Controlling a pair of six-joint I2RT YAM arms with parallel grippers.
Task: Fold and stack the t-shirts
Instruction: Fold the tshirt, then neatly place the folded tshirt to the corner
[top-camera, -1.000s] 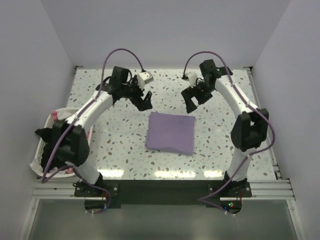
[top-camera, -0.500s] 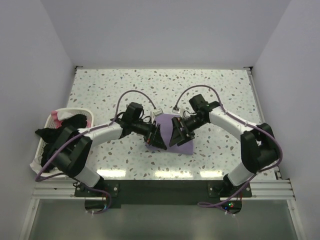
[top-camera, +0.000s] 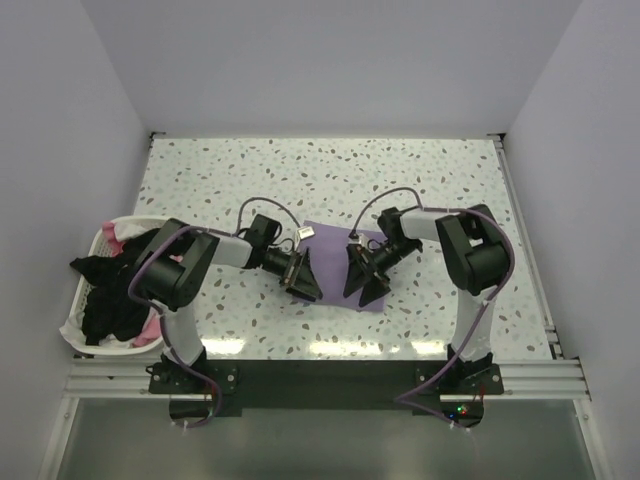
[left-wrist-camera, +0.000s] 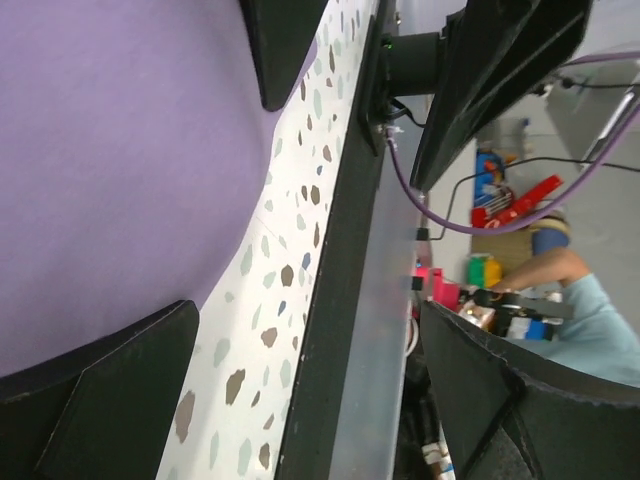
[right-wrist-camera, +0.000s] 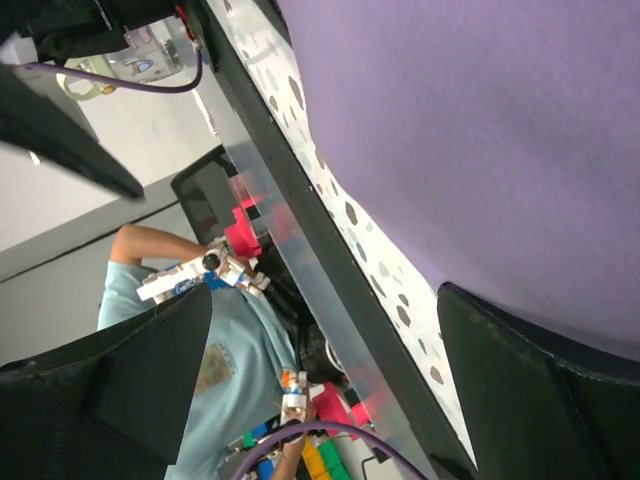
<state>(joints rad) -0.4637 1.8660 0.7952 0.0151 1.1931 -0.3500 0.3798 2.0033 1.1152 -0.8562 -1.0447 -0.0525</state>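
folded lilac t-shirt (top-camera: 333, 262) lies flat at the middle of the bench (top-camera: 450, 170). left claw (top-camera: 308, 277) sits low over its left edge, right claw (top-camera: 360, 277) over its right edge, both spread wide. white basket (top-camera: 140, 218) at the bench's left edge holds a black garment (top-camera: 110, 290) and a pink garment (top-camera: 118, 240).

Lilac t-shirt (top-camera: 334, 262) folded flat, central; black t-shirt (top-camera: 105, 290) crumpled far left.
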